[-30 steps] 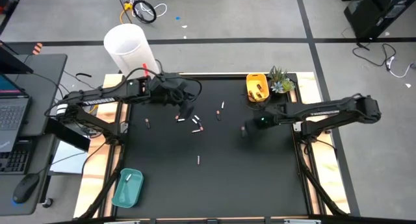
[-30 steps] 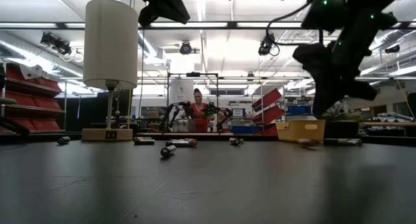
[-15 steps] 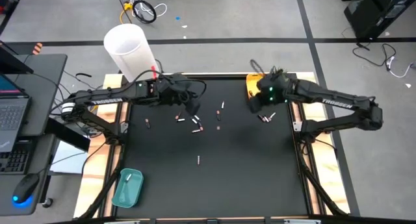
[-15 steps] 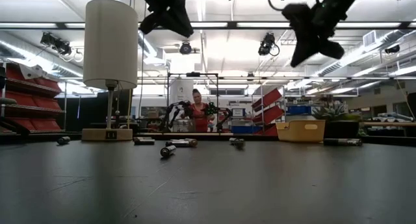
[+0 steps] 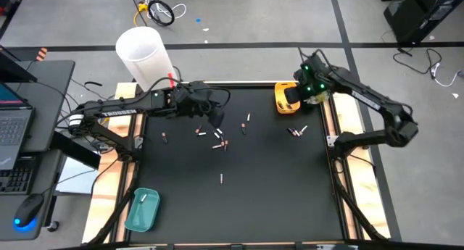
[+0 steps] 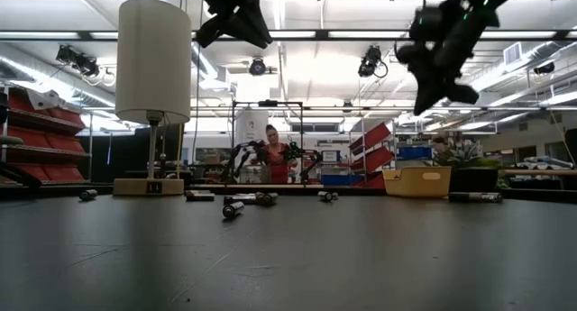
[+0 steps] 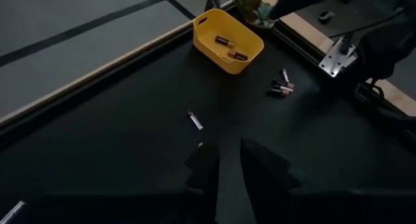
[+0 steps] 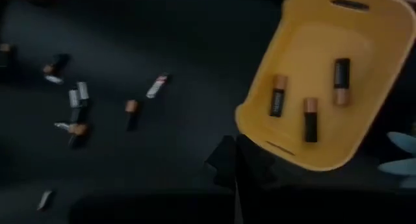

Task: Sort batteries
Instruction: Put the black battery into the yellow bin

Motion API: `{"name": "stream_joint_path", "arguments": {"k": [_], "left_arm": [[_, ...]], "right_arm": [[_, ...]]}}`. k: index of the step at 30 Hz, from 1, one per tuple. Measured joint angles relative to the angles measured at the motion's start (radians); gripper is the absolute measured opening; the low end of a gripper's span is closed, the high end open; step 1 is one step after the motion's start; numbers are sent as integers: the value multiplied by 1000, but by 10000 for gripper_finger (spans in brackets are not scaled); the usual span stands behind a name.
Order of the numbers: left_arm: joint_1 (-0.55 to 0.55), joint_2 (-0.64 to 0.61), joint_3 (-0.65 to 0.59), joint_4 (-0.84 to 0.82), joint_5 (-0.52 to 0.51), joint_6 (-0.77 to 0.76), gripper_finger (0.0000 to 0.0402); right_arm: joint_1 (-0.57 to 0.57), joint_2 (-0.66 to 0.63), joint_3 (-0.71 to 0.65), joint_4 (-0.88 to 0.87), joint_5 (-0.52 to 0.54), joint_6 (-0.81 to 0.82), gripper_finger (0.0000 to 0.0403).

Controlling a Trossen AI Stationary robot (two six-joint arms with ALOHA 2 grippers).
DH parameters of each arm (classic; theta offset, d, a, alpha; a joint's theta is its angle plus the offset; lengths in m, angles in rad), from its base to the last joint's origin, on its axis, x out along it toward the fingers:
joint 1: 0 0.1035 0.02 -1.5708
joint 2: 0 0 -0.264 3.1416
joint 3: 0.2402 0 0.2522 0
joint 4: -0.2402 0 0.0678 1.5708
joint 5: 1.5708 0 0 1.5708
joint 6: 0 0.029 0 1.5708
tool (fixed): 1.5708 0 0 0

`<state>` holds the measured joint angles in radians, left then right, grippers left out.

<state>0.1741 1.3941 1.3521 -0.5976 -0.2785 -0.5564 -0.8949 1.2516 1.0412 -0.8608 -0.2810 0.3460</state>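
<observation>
Right gripper (image 5: 293, 98) hangs above the yellow tray (image 5: 280, 105) at the mat's 1 o'clock corner. Its pincer is pinched fully together with nothing visible in it. Judged: it sits there because this tray takes the dark cells, so this looks like a drop-off spot.

Left gripper (image 5: 215, 122) hovers over the loose batteries (image 5: 220, 144) at about 11 o'clock from mat centre. Its pincer is at a narrow gap, with bare mat showing between the fingers (image 7: 205, 167) and no cell seen in it. Judged: it is lined up to pick from that scatter.

The teal tray (image 5: 138, 215) sits far off at 7 o'clock, opposite the yellow one. Judged: the wide split keeps the two sorts apart, one per arm.

Counts:
- Yellow tray: three dark copper-ended cells (image 8: 310, 119), lying flat and apart.
- Teal tray: one white cell (image 5: 143, 198).
- Loose on the black mat (image 5: 275, 192): about eleven.
  - Roughly seven lie in the 11–12 o'clock scatter.
  - One lone pale cell (image 5: 221, 178) lies near centre.
  - Three are bunched (image 5: 294, 132) just at 6 o'clock of the yellow tray.
- Trays: two.
- Arms: two.

Most sorting is not yet done.
</observation>
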Motion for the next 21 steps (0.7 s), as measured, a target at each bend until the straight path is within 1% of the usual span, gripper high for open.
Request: {"name": "stream_joint_path", "arguments": {"k": [4,8,11,14,17,21], "left_arm": [[0,0,0,-8,16,-22,78],[0,0,0,-21,20,-40,78],[0,0,0,-22,21,-45,78],[0,0,0,-31,35,-52,78],[0,0,0,-55,94,-57,78],[-1,0,0,-126,108,-63,78]], "right_arm": [[-70,81,0,-3,-93,-43,0],[-85,126,0,13,-107,-54,0],[-89,135,3,15,-107,-64,3],[-72,101,5,23,-106,-82,17],[-28,23,6,34,-132,-109,43],[108,-65,8,24,-143,-110,92]]}}
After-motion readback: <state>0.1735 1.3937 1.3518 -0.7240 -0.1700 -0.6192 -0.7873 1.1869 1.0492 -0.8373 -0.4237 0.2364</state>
